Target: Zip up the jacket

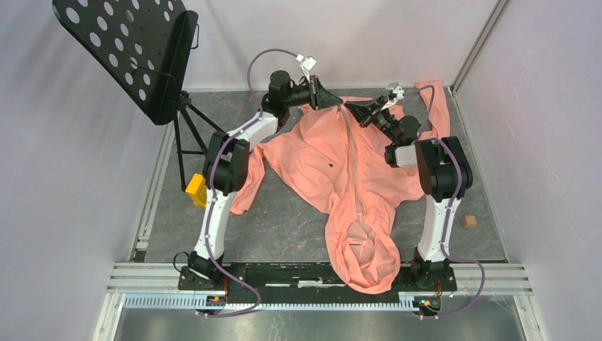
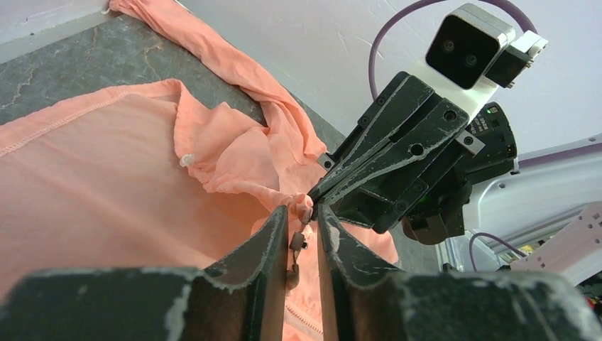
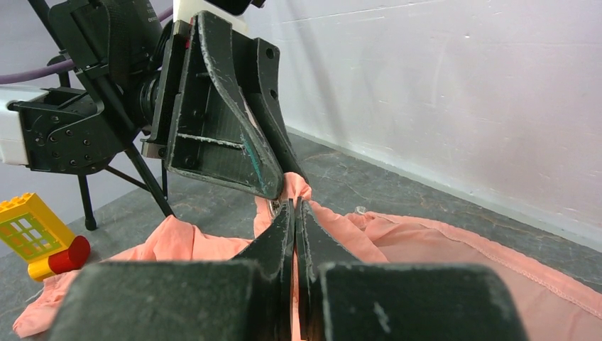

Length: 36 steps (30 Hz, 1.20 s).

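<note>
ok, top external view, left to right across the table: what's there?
Black perforated music stand → yellow toy block → salmon-pink jacket → small tan cube.

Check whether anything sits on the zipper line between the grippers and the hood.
Nothing visible does. The left gripper is still closing and the right gripper pinches the jacket at the far hem, and the paler zipper strip runs bare to the hood; the right arm sits beside it, not across.

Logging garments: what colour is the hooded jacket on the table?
The thin hooded fabric jacket is salmon pink, clearest from top external.
</note>
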Tool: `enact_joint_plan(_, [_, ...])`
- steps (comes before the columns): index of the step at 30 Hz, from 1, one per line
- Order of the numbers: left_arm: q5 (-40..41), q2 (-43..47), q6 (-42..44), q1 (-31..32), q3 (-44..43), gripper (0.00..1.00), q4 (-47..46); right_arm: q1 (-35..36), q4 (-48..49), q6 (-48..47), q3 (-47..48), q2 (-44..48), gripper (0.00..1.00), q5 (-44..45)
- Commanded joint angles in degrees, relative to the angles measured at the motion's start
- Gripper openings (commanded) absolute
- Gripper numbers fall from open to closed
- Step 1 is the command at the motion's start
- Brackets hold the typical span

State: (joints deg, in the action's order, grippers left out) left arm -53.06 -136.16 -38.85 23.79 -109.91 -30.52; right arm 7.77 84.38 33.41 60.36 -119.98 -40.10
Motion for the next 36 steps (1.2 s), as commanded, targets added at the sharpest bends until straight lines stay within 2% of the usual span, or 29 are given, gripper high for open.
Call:
enact_joint_plan(1, [-0.1,1.3,-2.7,-0.1,-0.8,0.21,-3.5,0.3,9.2,-0.1,2.3,-0.4,0.00,-0.7])
enact_joint_plan(3, [1.2,2.0,-2.3,0.1,0.4,0.07,-4.1,0.4,9.0,-0.1,2.3,-0.2,0.01,-0.7])
enact_joint_plan(4, [2.1,2.4,-1.7,0.1,1.1,0.03,-4.2,0.4,8.8,-0.1,2.4,-0.2,0.01,-0.5])
enact_joint_plan(6, [3.7,3.3,-0.3,0.4,2.0,0.02,-3.3,0.5,7.6,0.3,2.4,0.0,0.01,0.3])
enact_joint_plan(8, [5.0,4.2,1.0,0.5,2.9,0.02,-2.8,0.3,4.5,0.3,1.5,1.1,0.24,1.9])
enact_joint_plan(11, [6.5,5.0,2.6,0.6,3.8,0.02,-1.3,-0.6,-3.9,-0.8,-1.5,5.5,0.48,5.2])
enact_joint_plan(13, [7.5,5.4,3.9,0.6,4.1,0.02,0.5,-1.2,-16.3,-2.9,-2.9,10.7,0.61,9.6])
enact_joint_plan(14, [7.5,5.6,4.0,0.6,4.3,0.02,0.5,-1.2,-23.9,-5.1,-2.4,12.6,0.75,10.9])
enact_joint_plan(16, [7.4,5.7,3.7,0.6,4.6,0.02,0.1,-0.9,-36.6,-7.1,-0.6,15.9,0.83,14.4])
enact_joint_plan(18, [7.4,6.0,3.6,0.6,4.9,0.02,0.0,-1.1,-43.0,-6.2,-0.5,18.4,0.83,13.8])
enact_joint_plan(20, [7.1,6.3,3.9,0.6,5.3,0.02,0.0,-0.9,-44.2,-3.7,-2.1,20.1,0.81,11.5])
enact_joint_plan(25, [6.3,7.1,4.8,0.7,5.7,0.02,1.3,0.1,-38.3,3.3,-5.6,19.4,0.71,3.6])
enact_joint_plan(29, [5.9,7.1,5.3,0.6,5.5,0.02,2.0,0.4,-31.1,3.9,-10.7,19.0,0.70,4.5])
enact_joint_plan(36, [5.6,6.8,4.7,0.6,4.8,0.02,2.5,1.7,-29.2,5.2,-8.9,14.5,0.61,4.8])
